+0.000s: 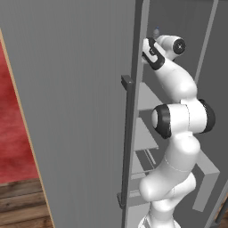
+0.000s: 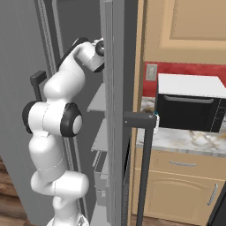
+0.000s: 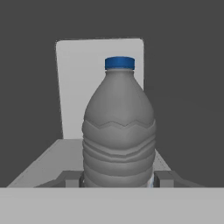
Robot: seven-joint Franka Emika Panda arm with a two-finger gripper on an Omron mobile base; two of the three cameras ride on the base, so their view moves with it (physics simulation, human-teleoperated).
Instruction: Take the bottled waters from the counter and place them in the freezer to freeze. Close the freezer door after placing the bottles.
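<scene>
Hand view: the smoky grey ribbed plastic bottle with a blue cap [image 3: 119, 131] stands upright between the two grey fingertips [image 3: 71, 178], jaws clamped on its base, inside the tall grey freezer [image 1: 147, 102]; its bottom edge is cut off.

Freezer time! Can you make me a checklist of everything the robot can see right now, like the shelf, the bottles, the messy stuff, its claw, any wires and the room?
Surface: grey freezer shelf, the bottle upright above it.
Job's things: grey ribbed bottle with blue cap, inside the freezer; freezer door stands open; a second small bottle on the marble counter beside the oven.
Clutter: nothing seen.
Grippers: gripper shut on the bottle, a fingertip at each side of its base.
Cables: nothing seen.
Surroundings: black oven, wall outlet, red wall, tan cabinets, wooden floor.
</scene>
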